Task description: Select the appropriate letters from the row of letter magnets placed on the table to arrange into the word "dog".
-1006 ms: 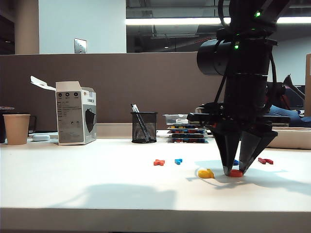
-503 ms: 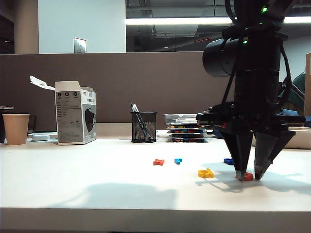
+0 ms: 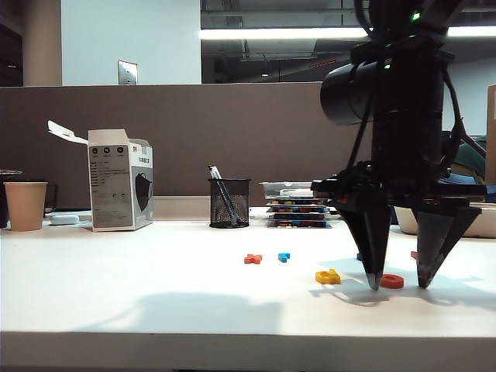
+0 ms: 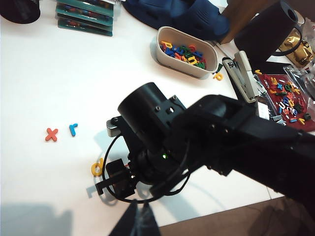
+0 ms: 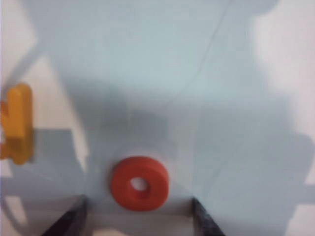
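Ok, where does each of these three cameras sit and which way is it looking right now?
Exterior view: low at the table's front edge, facing the partition; shows the right gripper, open, tips straddling the orange-red o.
Left wrist view: high, looking down on the table, the right arm, and the yellow letter; the left gripper's tips show at the bottom edge.
Right wrist view: straight down on the o between its fingertips.
All three share the yellow letter.

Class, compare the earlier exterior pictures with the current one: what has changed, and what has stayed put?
The right hand carried the orange-red ring "o" rightward, away from the yellow letter, then opened its fingers and let it go on the table. Unchanged: the yellow letter, orange cross, light blue letter. The left hand is out of view.
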Controlling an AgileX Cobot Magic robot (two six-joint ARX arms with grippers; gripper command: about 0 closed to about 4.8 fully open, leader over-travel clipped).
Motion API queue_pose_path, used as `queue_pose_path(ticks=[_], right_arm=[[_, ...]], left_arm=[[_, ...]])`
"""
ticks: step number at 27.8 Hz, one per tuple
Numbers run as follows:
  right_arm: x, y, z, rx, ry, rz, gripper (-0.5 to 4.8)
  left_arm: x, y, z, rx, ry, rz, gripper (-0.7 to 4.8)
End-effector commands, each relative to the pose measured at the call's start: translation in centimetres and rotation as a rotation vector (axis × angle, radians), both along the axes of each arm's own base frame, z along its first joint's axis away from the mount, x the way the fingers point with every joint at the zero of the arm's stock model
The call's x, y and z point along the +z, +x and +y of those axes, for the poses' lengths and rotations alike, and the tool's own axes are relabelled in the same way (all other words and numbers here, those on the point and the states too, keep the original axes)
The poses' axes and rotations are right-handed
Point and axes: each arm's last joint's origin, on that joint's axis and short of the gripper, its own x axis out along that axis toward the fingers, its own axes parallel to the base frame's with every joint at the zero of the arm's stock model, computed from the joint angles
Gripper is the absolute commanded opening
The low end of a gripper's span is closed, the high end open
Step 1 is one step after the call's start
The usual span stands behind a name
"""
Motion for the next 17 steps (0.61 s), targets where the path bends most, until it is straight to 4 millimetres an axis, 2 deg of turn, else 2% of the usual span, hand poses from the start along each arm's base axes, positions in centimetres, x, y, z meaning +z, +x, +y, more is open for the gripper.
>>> queue_pose_path(ticks=[1, 10, 17], right_arm=[[0.9, 1.0, -0.1, -0.013, -0.008, -0.044, 2.75], [3.8, 3.2, -0.2, -0.025, 0.039, -0.140, 2.75], [4.4, 4.3, -0.7, -0.053, 0.050, -0.217, 2.75]], left_arm=[[0.2, 0.0, 0.1, 0.003, -0.008, -0.005, -0.06], [0.2, 0.0, 0.1, 0.003, -0.008, -0.005, -0.06], [0.2, 0.0, 0.1, 0.003, -0.008, -0.005, -0.06]])
